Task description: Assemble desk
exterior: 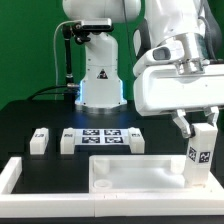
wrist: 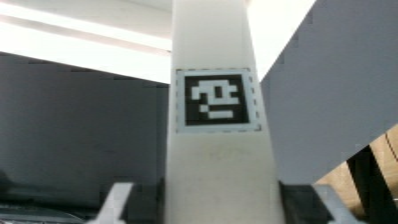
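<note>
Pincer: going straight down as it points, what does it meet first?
The leg the pincer grips would probably land on the desk top, at the exterior view's right; depth is unclear.

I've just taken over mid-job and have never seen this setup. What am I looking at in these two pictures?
The big white machine is a robot arm. Its two-finger gripper is closed on a white desk leg, held upright at the exterior view's right end of the tray-like desk top. One picture comes from a camera off the arm. The other comes from the wrist and shows that same leg close up, with its black-and-white tag. On the black table lie three more legs, a flat marker board and a low white frame.
</note>
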Controlling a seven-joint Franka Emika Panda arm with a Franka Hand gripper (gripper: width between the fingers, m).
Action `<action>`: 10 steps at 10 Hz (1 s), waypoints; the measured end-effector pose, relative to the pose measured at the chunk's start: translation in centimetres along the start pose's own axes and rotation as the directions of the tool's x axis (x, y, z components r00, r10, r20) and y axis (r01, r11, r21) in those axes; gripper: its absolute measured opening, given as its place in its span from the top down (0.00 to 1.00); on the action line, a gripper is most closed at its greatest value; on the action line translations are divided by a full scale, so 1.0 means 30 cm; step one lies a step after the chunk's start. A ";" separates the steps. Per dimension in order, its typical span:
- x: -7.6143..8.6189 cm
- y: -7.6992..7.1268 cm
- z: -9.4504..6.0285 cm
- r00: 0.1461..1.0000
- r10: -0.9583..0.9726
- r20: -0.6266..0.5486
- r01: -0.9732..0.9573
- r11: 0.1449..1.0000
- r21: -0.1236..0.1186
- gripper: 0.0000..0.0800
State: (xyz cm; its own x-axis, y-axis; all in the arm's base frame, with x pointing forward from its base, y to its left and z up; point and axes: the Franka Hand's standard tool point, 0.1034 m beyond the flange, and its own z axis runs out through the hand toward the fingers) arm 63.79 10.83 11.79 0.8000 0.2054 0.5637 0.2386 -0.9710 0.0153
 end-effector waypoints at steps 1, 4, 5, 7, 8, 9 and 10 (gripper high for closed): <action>0.000 0.000 0.000 1.000 0.000 0.000 0.000 1.000 0.000 0.64; -0.001 0.000 0.000 1.000 0.000 0.000 0.000 1.000 0.000 0.43; -0.001 0.000 0.000 1.000 0.000 0.000 0.000 1.000 0.000 0.28; -0.001 0.000 0.000 1.000 0.000 0.000 0.000 1.000 0.000 0.21; -0.001 0.000 0.000 1.000 0.000 0.000 0.000 1.000 0.000 0.19; -0.001 0.000 0.000 1.000 0.000 0.000 0.000 1.000 0.000 0.19; -0.001 0.000 0.000 1.000 0.000 0.000 0.000 1.000 0.000 0.19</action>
State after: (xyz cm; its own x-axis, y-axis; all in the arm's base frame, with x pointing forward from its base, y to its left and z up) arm 63.78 10.82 11.77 0.8000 0.2054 0.5637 0.2385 -0.9710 0.0153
